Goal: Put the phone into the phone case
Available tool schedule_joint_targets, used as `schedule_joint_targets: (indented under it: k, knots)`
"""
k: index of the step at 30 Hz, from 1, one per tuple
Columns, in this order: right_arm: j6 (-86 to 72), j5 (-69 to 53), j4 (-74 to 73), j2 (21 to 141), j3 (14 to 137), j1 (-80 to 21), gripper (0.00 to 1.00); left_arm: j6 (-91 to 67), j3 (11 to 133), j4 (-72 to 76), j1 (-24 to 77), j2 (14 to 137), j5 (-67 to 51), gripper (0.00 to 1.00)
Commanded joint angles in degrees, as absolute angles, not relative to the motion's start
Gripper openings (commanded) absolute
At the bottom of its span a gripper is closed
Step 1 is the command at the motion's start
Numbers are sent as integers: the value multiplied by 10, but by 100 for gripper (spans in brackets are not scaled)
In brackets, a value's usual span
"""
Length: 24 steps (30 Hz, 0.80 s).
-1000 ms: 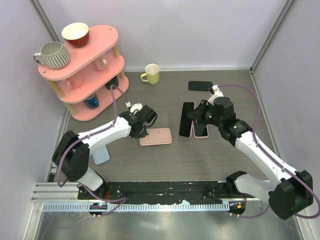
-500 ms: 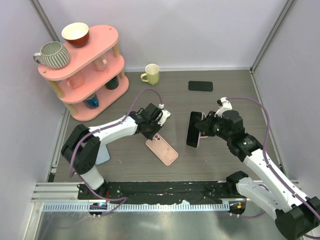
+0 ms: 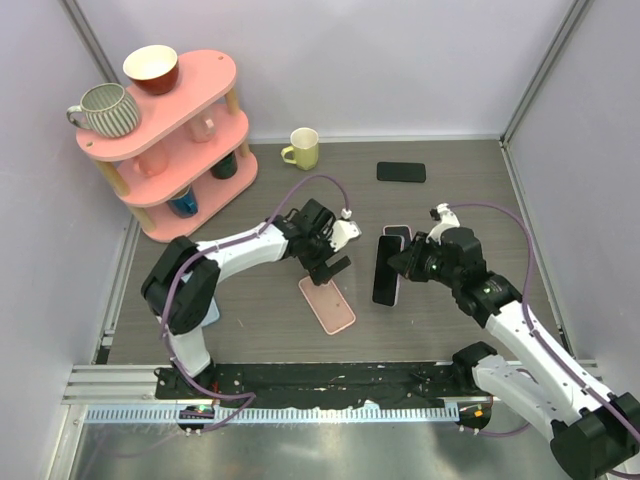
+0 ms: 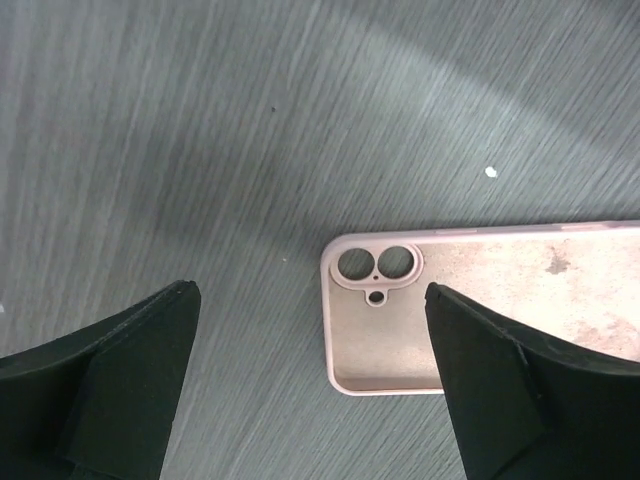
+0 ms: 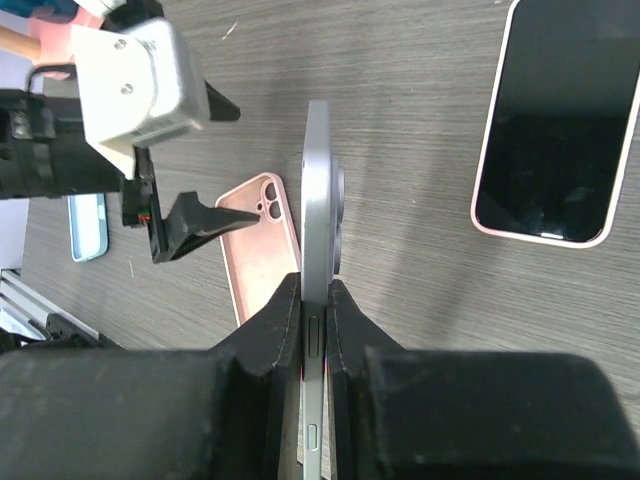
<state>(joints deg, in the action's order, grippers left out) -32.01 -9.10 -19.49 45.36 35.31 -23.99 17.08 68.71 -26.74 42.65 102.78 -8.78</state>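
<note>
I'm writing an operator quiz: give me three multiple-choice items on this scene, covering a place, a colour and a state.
1. Where is the empty pink phone case? A on a shelf; B flat on the dark wood-grain table, under the left gripper; C inside a cup.
2. What colour is the ceramic mug on the table? A pale yellow; B red; C black.
3. The right gripper is: A open; B shut on the grey phone, held on edge; C out of view.
B, the left wrist view shows it lying beneath open fingers; A, seen from above; B, the fingers pinch its edge.
</note>
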Motion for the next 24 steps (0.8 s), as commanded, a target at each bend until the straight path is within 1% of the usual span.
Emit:
schedule_joint_targets:
  k: [1,5,7,9,10,12,13,14,15,16,18,20,21,24]
  knots:
    - [-316,-124,-137,461,357,-238,2,143,699,-211,425,981,-71,100]
    - [-315,-139,-133,470,356,-238,2,81,667,-130,410,910,-42,100]
    - [-316,-146,-127,473,354,-239,2,46,646,-104,405,857,28,100]
    - [-316,-162,-120,480,353,-239,2,33,636,-77,404,821,67,100]
    - [-316,-172,-111,484,353,-239,2,8,628,-70,403,788,113,100]
    - [-317,-190,-100,496,353,-239,2,-33,614,-46,398,756,163,100]
    - [-321,-209,-86,500,353,-239,2,-89,606,-43,392,726,187,100]
    - [-323,-228,-70,511,352,-239,3,-138,613,-100,355,708,149,100]
    - [-327,-245,-53,524,352,-238,4,-160,628,-128,343,702,125,100]
    - [-331,-256,-42,532,352,-240,4,-212,637,-188,331,701,108,100]
    - [-340,-277,-9,558,353,-241,4,-245,646,-243,300,702,72,100]
    - [-346,-303,17,577,356,-245,4,-292,614,-258,276,684,37,100]
    - [-347,-310,32,603,359,-250,4,-303,569,-251,269,670,22,100]
    - [-338,-325,47,641,373,-268,3,-358,497,-239,251,631,-14,98]
